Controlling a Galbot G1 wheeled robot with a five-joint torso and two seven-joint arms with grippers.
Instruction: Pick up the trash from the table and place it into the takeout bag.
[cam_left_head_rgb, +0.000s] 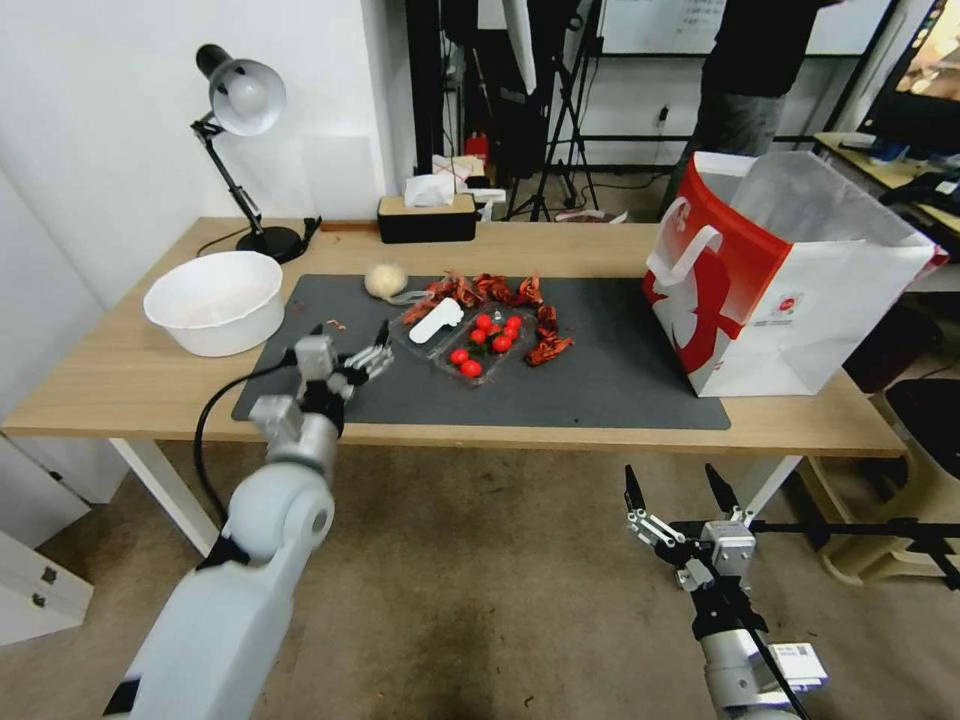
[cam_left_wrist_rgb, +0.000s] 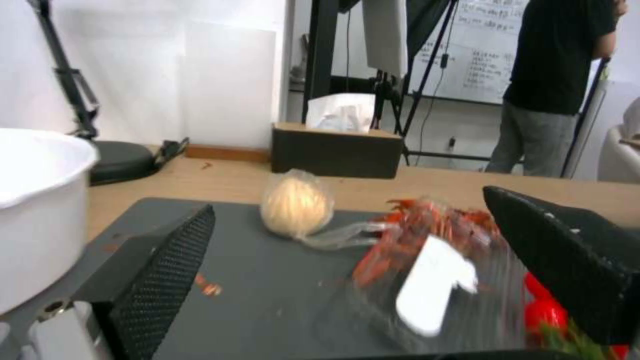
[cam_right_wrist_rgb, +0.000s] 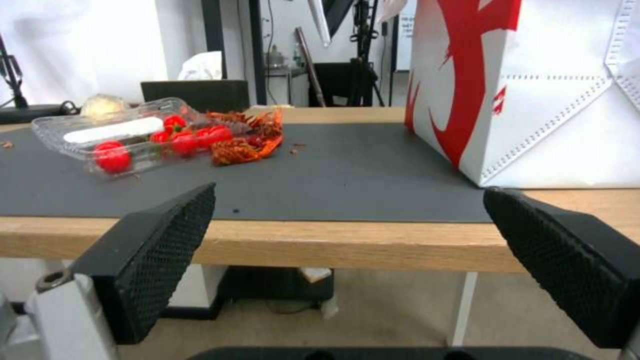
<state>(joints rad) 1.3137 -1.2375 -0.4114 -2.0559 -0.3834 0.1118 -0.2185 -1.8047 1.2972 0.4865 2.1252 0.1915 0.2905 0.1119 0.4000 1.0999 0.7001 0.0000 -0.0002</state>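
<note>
On the table's (cam_left_head_rgb: 120, 385) dark grey mat (cam_left_head_rgb: 620, 385) lies the trash: a beige paper ball (cam_left_head_rgb: 385, 280) (cam_left_wrist_rgb: 297, 206) in clear film, a clear plastic tray (cam_left_head_rgb: 470, 340) (cam_left_wrist_rgb: 433, 285) (cam_right_wrist_rgb: 127, 135) holding red tomatoes and a white piece, and red crayfish shells (cam_left_head_rgb: 500, 290) (cam_right_wrist_rgb: 243, 142) around it. The red-and-white takeout bag (cam_left_head_rgb: 790, 290) (cam_right_wrist_rgb: 533, 90) stands open at the mat's right end. My left gripper (cam_left_head_rgb: 350, 338) (cam_left_wrist_rgb: 347, 210) hovers open over the mat's front left, just short of the tray. My right gripper (cam_left_head_rgb: 672, 490) (cam_right_wrist_rgb: 347, 192) is open, just above table height and in front of the table edge.
A large white plastic bowl (cam_left_head_rgb: 213, 300) (cam_left_wrist_rgb: 33, 210) sits left of the mat, close to my left gripper. A desk lamp (cam_left_head_rgb: 240, 100) and a black tissue box (cam_left_head_rgb: 427, 215) stand along the back edge. Bare mat lies between tray and bag.
</note>
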